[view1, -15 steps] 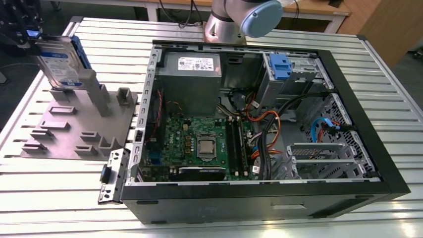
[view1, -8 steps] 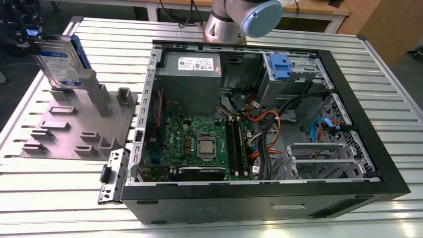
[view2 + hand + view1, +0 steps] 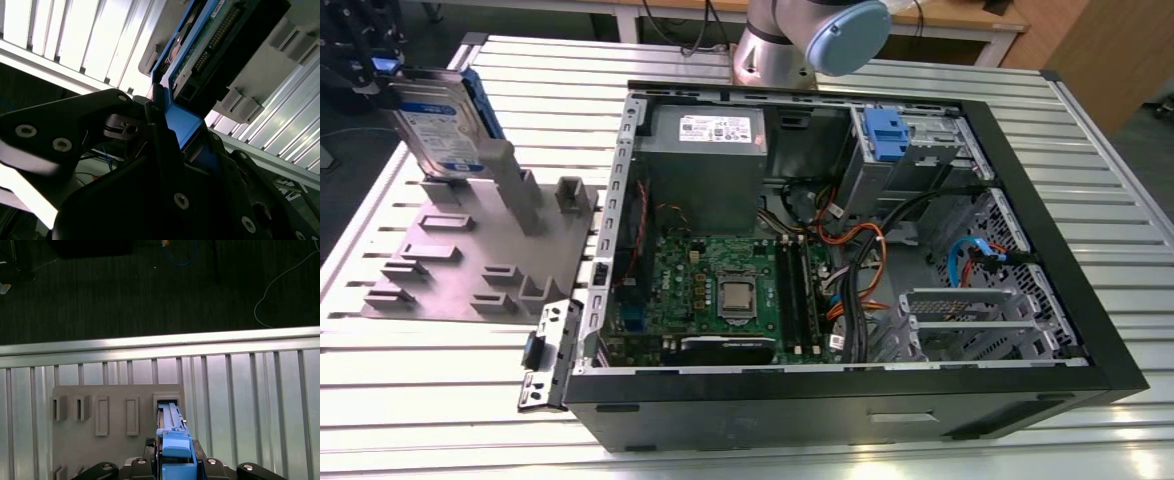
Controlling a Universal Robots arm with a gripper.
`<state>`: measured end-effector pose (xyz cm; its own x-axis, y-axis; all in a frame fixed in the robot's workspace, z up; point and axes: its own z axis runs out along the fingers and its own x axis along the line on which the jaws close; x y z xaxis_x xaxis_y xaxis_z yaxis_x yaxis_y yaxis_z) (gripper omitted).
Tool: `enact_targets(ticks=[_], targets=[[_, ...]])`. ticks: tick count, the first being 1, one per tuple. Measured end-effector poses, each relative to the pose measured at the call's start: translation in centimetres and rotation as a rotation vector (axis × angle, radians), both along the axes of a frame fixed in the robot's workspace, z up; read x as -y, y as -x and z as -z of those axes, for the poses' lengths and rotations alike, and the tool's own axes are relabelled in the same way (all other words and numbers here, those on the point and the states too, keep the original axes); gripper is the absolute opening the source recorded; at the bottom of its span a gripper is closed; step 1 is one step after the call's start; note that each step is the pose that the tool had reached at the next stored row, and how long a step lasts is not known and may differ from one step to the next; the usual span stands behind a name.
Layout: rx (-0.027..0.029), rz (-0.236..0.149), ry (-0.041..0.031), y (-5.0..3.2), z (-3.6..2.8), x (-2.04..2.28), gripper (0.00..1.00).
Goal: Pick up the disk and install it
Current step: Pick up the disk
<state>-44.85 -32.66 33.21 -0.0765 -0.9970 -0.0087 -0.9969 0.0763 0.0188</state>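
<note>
Bright, even light; glare washes the table slats (image 3: 65, 35) white.

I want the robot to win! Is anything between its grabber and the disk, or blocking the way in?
Nothing at the grab: the end effector is closed on the blue rail of the disk, which stands upright in the grey holder. Toward the drive cage, the case wall and power supply lie between, but the case is open on top.

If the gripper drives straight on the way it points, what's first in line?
The gripper points down, holding the disk; the grey fixture plate lies right under it, likely first contact.
</note>
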Motion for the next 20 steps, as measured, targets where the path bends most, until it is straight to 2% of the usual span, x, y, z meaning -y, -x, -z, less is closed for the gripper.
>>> enact_targets(ticks=[20], targets=[[0.0002,0.000,-0.0001,0.00,-0.67,0.00,0.36]])
